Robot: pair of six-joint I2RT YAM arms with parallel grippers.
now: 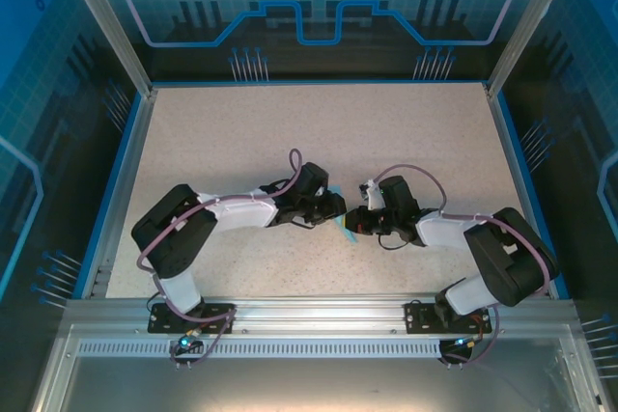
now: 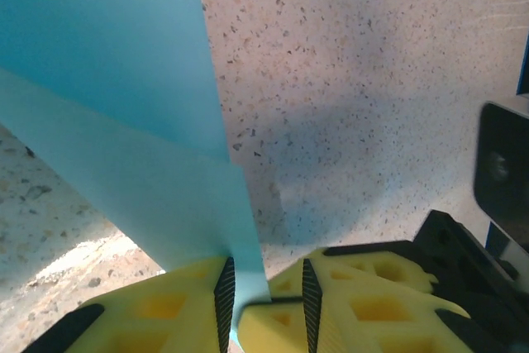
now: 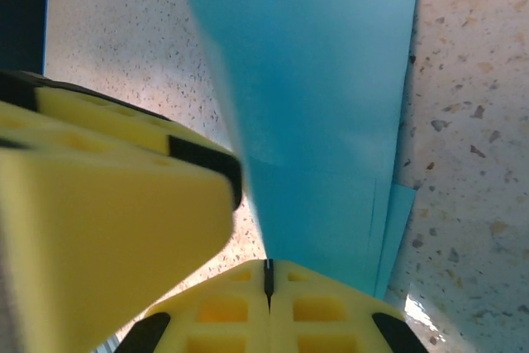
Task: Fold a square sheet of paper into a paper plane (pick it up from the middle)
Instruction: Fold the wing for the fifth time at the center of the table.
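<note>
The light-blue sheet of paper [image 1: 344, 231] is folded into overlapping layers and stands up off the table between the two arms at the centre. My right gripper [image 3: 267, 266] is shut on the lower edge of the paper [image 3: 331, 121], which fans away from its closed fingers. My left gripper [image 2: 265, 279] is open. A strip of the paper [image 2: 124, 121] runs down into the gap and lies against the left pad, while the other pad stands apart from it. In the top view the left gripper [image 1: 338, 207] and right gripper [image 1: 355, 224] nearly touch. One yellow left finger [image 3: 107, 204] looms close in the right wrist view.
The speckled beige table [image 1: 319, 132] has a blue rim and aluminium corner posts [image 1: 101, 16]. Both arm bases sit on the metal rail [image 1: 309, 320] at the near edge. A black part of the right arm [image 2: 500, 171] is close to the left gripper.
</note>
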